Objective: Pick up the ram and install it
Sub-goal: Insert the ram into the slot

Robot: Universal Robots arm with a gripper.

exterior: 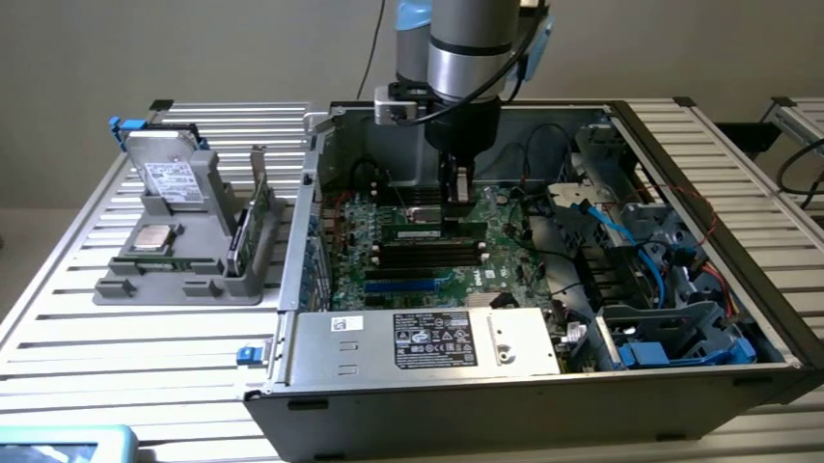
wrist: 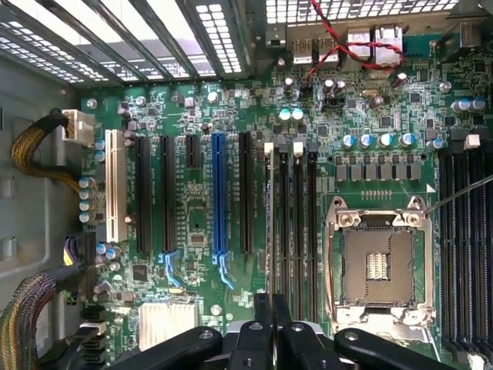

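The ram [exterior: 425,232] is a thin green stick with a white label. It hangs on edge above the black slots on the motherboard [exterior: 508,270], inside the open computer case. My gripper [exterior: 453,214] comes straight down onto its top edge near the middle. In the wrist view the ram [wrist: 271,223] shows edge-on as a pale line running into my gripper [wrist: 273,312]. The black fingers [wrist: 260,331] are shut on it. Empty black memory slots [wrist: 299,223] lie below it.
An open processor socket [wrist: 381,262] lies past the memory slots. Black and blue expansion slots [wrist: 219,193] lie on the other side. Loose cables [exterior: 605,241] and drive cages crowd the exterior view's right. A power supply [exterior: 425,342] sits in front. A grey parts holder [exterior: 168,265] stands on the exterior view's left.
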